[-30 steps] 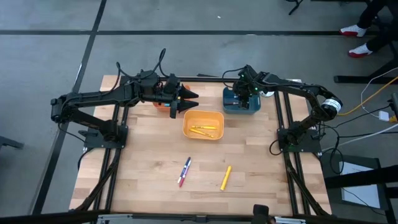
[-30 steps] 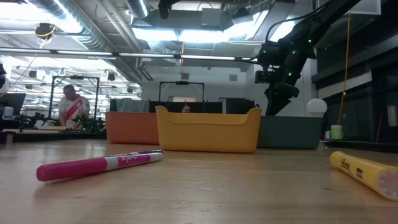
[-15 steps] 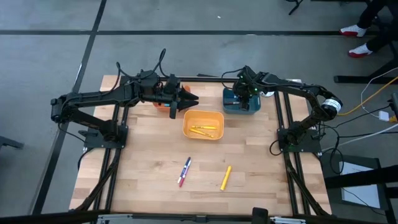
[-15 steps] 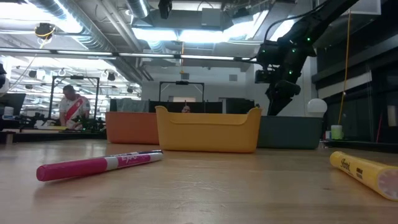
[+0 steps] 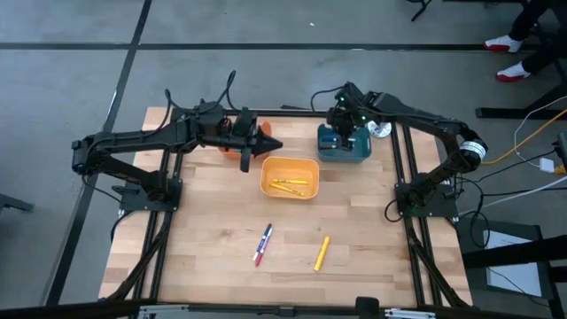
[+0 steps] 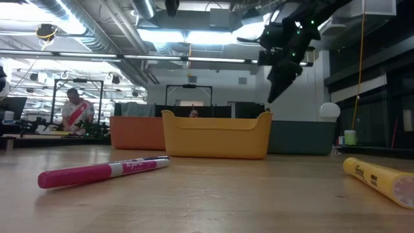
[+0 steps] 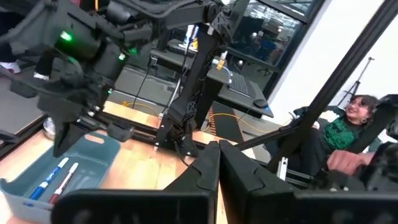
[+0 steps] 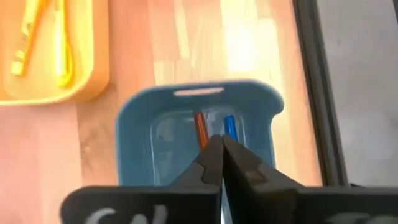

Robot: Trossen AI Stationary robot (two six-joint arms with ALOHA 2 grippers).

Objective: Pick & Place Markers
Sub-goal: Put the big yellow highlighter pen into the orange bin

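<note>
Both claws pinched shut, empty: left claw (image 5: 273, 143) by yellow plastic bin (image 5: 290, 166), right claw (image 8: 221, 151) over teal plastic bin (image 8: 137, 130). Loose on bench (image 5: 213, 221): pink marker (image 6: 103, 171), yellow marker (image 5: 322, 253). Likely light, stiff, roll-prone; grab mid-barrel.

A robotics lab or open workshop: a pale wooden butcher-block counter (image 5: 221, 230) on a grey taped concrete floor (image 5: 71, 80), exposed silver ceiling ducts (image 6: 97, 29) under strip lights, black metal equipment frames (image 6: 189, 97), and a seated person (image 6: 76, 113) at a distant workbench.
</note>
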